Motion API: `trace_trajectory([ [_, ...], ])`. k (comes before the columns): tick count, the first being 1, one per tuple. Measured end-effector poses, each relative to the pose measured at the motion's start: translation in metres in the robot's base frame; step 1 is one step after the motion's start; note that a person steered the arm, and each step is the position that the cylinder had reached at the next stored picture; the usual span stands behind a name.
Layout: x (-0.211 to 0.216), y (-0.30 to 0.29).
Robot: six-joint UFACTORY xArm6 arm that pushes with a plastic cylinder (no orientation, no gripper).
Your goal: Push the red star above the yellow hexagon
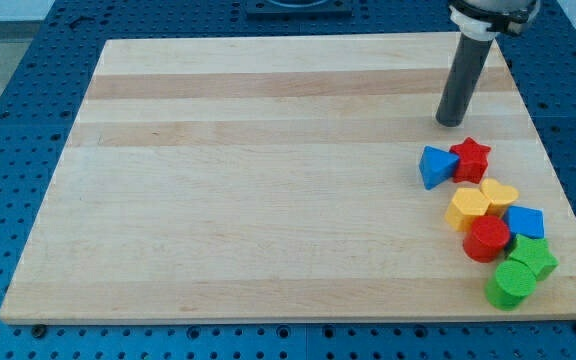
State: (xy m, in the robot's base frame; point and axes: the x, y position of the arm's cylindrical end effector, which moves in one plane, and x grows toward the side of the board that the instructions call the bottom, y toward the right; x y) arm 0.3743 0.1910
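Note:
The red star [470, 158] lies at the view's right side of the wooden board, touching a blue triangle [434, 167] on its left. The yellow hexagon [466, 210] lies just below the star, toward the view's bottom, with a yellow heart [499, 194] touching it on the right. My tip [451, 122] rests on the board a little above the red star and slightly to its left, apart from it.
A red cylinder [486, 239], a blue block [526, 222], a green star [534, 259] and a green cylinder [509, 285] cluster below the yellow blocks near the board's right edge [558, 200]. A blue perforated table surrounds the board.

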Motion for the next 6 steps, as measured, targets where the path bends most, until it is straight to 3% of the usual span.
trace_trajectory([
  [6,0.125,0.016],
])
